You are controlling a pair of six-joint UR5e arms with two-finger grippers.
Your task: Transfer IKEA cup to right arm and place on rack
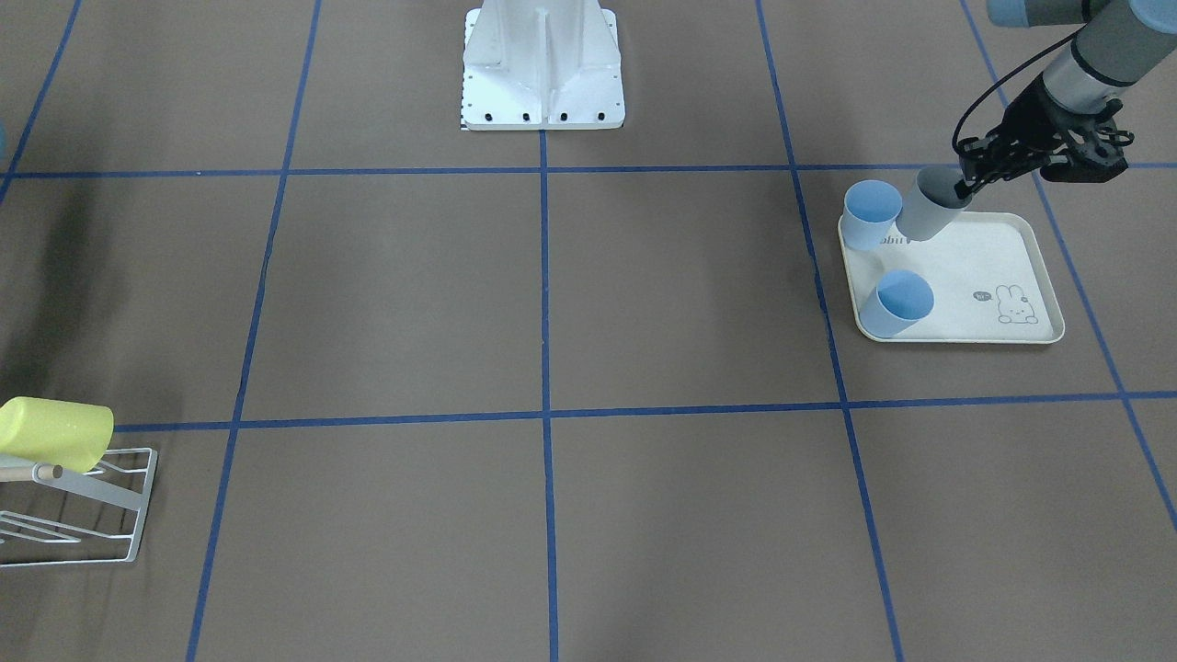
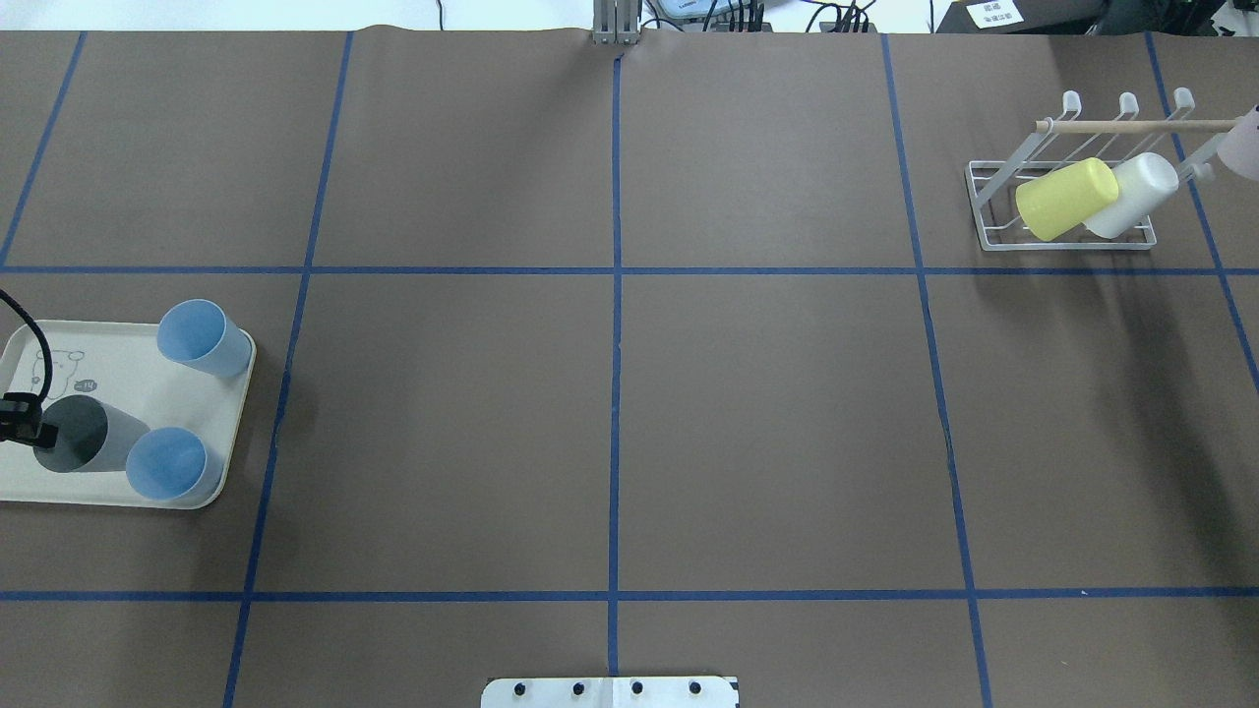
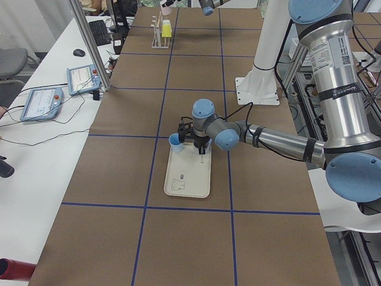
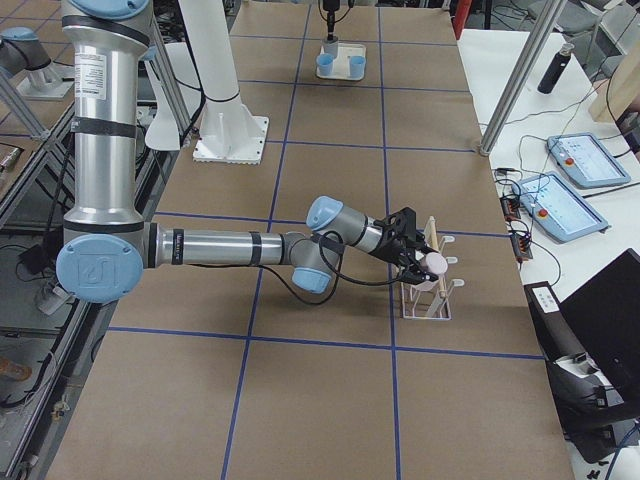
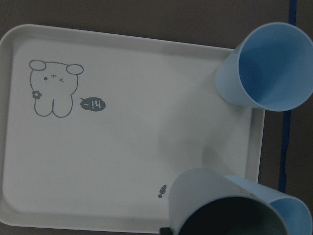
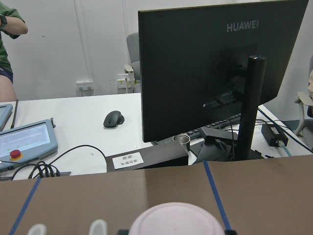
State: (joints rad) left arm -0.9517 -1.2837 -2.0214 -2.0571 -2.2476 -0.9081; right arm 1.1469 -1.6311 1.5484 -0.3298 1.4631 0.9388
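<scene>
A grey cup (image 1: 927,210) leans on the cream tray (image 1: 979,267), and my left gripper (image 1: 965,187) is shut on its rim. The overhead view shows that cup (image 2: 87,435) with the gripper (image 2: 32,429) at the picture's left edge. Its dark mouth (image 5: 222,213) fills the bottom of the left wrist view. My right gripper (image 4: 412,245) is shut on a pink cup (image 4: 435,264) beside the rack (image 2: 1067,244). That pink cup (image 2: 1241,145) is cut off by the overhead view's right edge. The rack's wooden dowel (image 2: 1131,126) runs across its top.
Two blue cups (image 2: 202,337) (image 2: 167,464) stand on the tray (image 2: 123,383) next to the grey one. A yellow cup (image 2: 1067,200) and a white cup (image 2: 1136,194) lie on the rack's rods. The robot's base plate (image 1: 542,64) sits by the table's long edge. Monitor and control tablets lie beyond the table.
</scene>
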